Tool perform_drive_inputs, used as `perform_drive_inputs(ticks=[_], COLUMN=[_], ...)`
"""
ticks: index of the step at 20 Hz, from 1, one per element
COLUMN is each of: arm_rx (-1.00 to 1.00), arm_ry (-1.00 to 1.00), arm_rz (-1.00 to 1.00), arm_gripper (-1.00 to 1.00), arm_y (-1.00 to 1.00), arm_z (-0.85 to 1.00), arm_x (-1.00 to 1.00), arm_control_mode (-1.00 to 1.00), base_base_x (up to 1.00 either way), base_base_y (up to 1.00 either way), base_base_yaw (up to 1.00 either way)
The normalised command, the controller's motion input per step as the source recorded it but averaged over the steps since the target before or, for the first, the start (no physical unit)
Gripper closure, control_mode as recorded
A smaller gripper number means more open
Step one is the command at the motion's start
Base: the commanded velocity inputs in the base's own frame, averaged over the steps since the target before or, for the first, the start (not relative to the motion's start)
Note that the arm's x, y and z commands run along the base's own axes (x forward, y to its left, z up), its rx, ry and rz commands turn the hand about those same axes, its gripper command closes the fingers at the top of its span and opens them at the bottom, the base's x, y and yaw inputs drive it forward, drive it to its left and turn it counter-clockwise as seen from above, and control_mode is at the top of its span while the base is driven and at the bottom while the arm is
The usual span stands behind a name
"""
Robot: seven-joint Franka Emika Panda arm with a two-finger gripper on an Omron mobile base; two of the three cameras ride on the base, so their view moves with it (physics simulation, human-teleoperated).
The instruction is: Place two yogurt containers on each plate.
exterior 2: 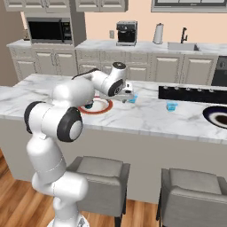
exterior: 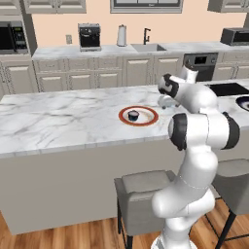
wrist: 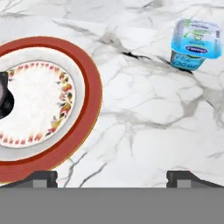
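Marble counter [exterior: 58,121], white with grey veins, carries everything I am working on. On it I see the red-rimmed plate [exterior: 138,115] with a dark navy yogurt cup [exterior: 133,115] standing on its white centre; from the hand camera that plate [wrist: 89,96] fills the left side and the dark cup [wrist: 5,98] is cut off at the left edge. My gripper [wrist: 112,177] hangs over bare marble just beside the plate's rim, its two finger tips spread wide apart with nothing between them. A light blue yogurt cup [wrist: 194,43] stands on the counter well clear of the plate, toward the upper right of the hand view; its lid bears a dark blue oval label and small print, but I cannot read the words. From the right base camera I see that cup [exterior 2: 132,98] just beyond the hand, a second light blue cup [exterior 2: 172,106] farther right, near the black cooktop [exterior 2: 193,94], and the dark navy plate [exterior 2: 217,116] at the counter's far right edge.
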Motion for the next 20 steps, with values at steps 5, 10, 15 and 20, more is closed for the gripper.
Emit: perform_drive_inputs(ticks=[5,10,15,20], arm_rx=[-0.03,0.0,0.0,0.0], arm_ry=[0.24,0.15,0.0,0.0], arm_rz=[-0.01,-0.02,-0.01,0.0], arm_gripper=[-1.0,-1.0,-1.0,-1.0], arm_y=[-0.5,-0.44,-0.16,0.0], arm_z=[0.06,0.29,0.03,-0.04], arm_x=[0.5,0.37,0.4,0.13], arm_control_mode=[-1.0,-1.0,-1.0,-1.0], base_base_x=[0.0,0.0,0.0,0.0], base_base_y=[0.0,0.0,0.0,0.0], base_base_yaw=[0.0,0.0,0.0,0.0])
